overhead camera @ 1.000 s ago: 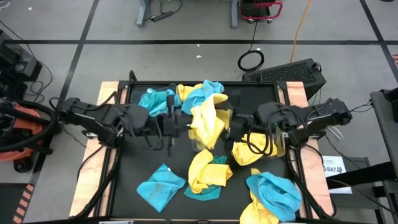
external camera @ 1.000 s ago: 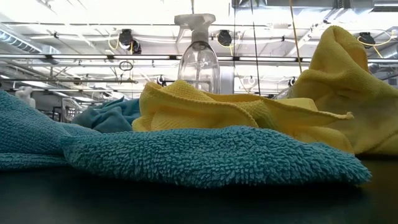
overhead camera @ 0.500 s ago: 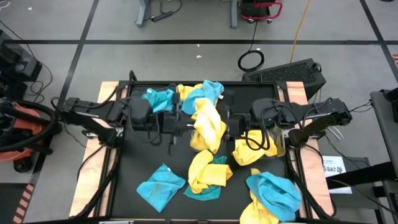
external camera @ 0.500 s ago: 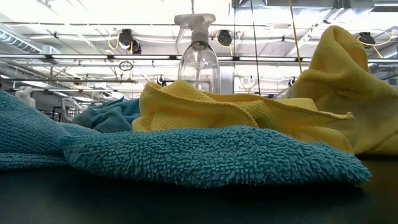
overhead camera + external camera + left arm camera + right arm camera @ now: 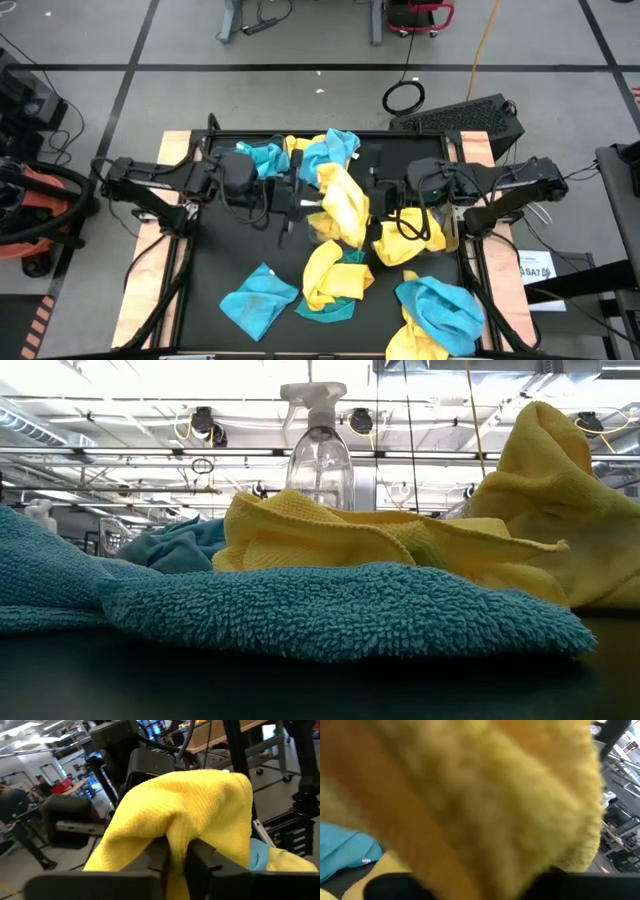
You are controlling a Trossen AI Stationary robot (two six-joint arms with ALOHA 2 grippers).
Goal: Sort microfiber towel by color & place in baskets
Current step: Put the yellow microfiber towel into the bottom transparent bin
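The left gripper (image 5: 177, 852) has its two fingers pinched tight on a fold of a yellow towel (image 5: 343, 205), the cloth bulging up over the fingertips. The right gripper (image 5: 378, 205) is closed on the same towel from the opposite side, its wrist view filled with yellow pile. The towel hangs between them over the middle of the black table (image 5: 215, 270), bunched, its long axis slanting from the far pile toward the near towels. Both arms reach in high and nearly level from their own sides, wrists facing each other. Other turquoise towels (image 5: 258, 298) and yellow ones lie scattered about. A clear spray bottle (image 5: 319, 455) stands upright behind them.
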